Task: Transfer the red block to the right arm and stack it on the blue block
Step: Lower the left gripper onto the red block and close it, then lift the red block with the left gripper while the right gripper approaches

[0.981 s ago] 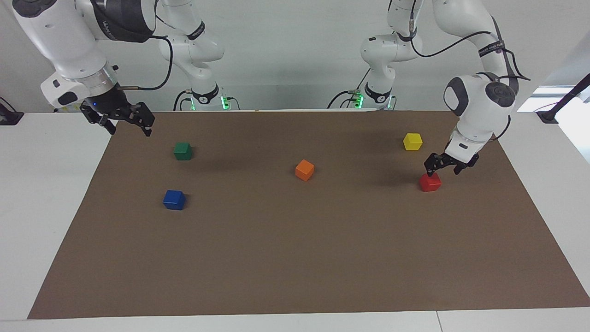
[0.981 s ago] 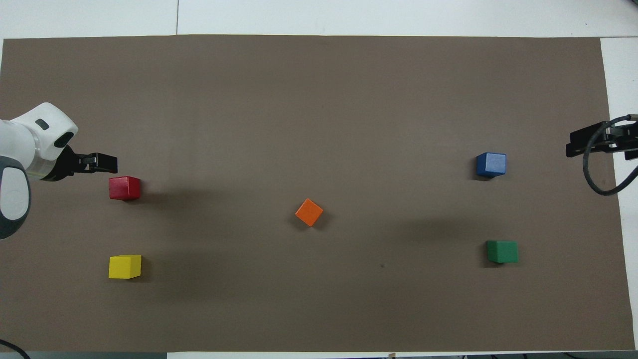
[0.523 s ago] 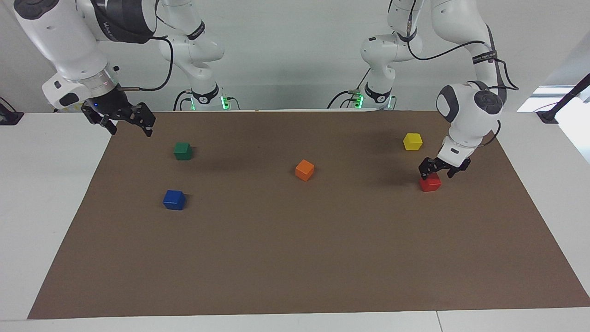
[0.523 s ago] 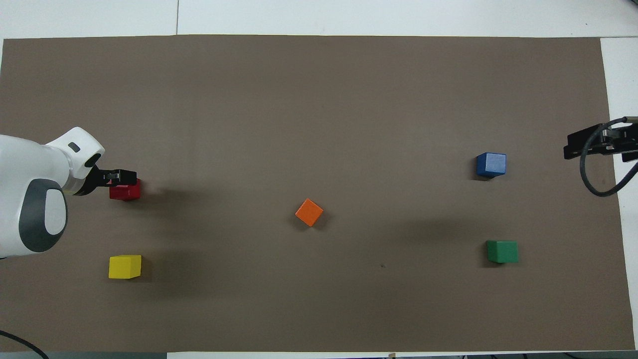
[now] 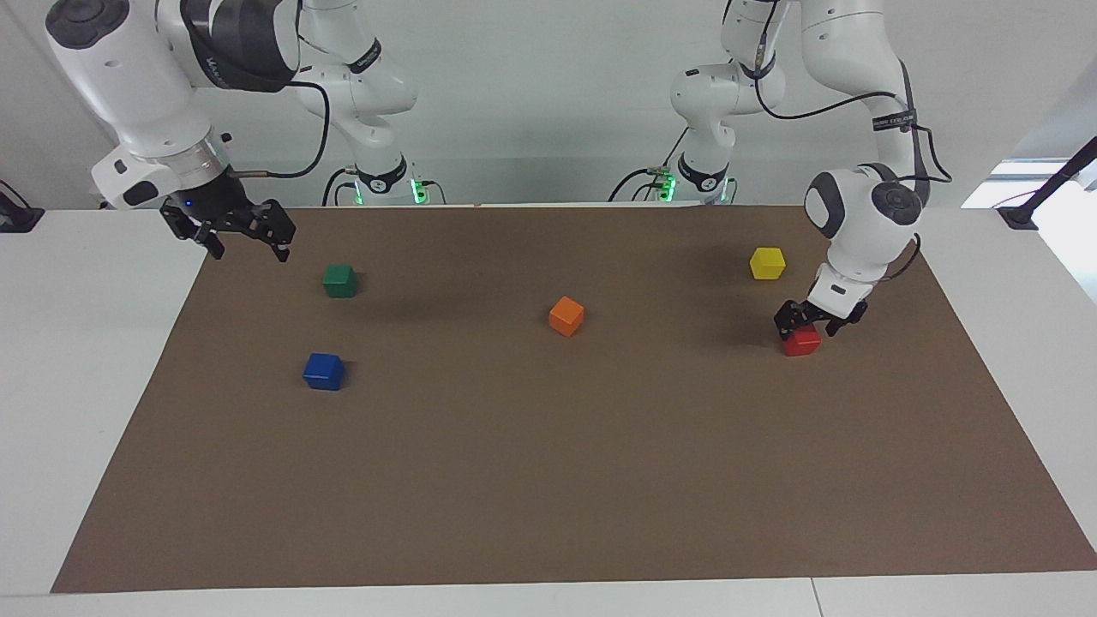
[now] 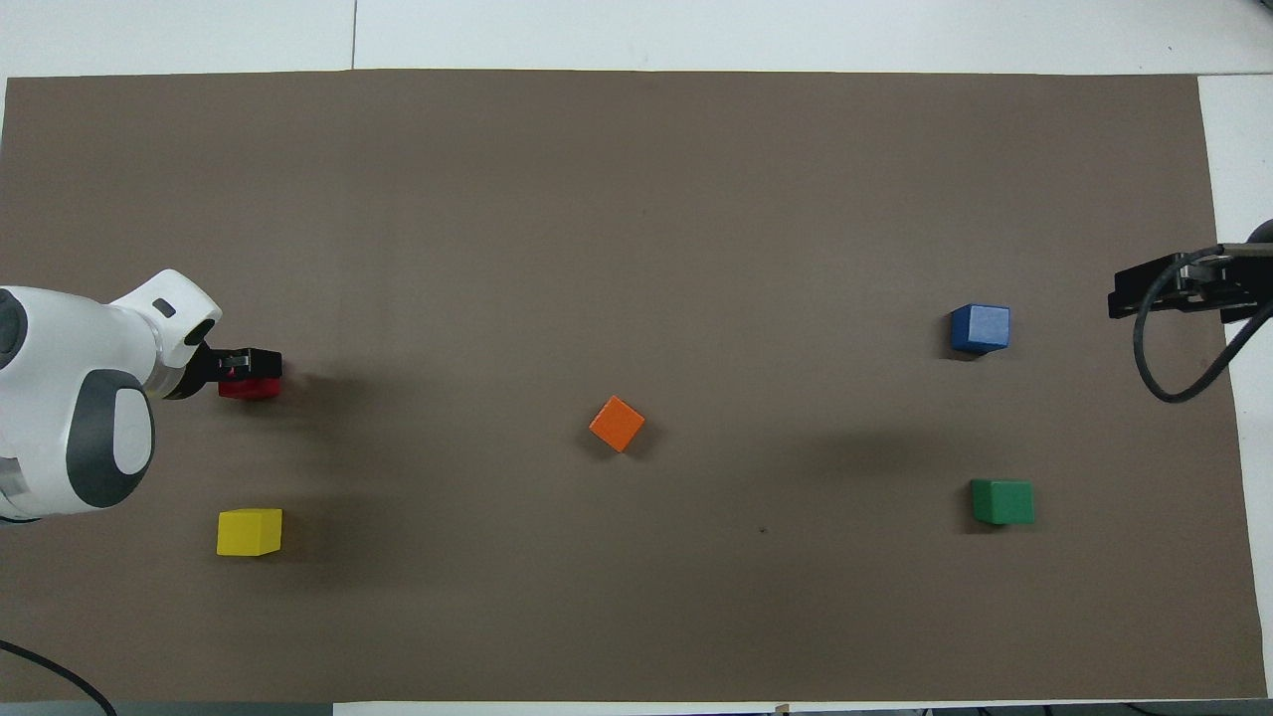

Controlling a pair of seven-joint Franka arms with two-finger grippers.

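Open left end effector (image 5: 809, 322) low over the red block (image 5: 803, 343)

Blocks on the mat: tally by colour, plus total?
red block: 1
blue block: 1
green block: 1
orange block: 1
yellow block: 1
Total: 5
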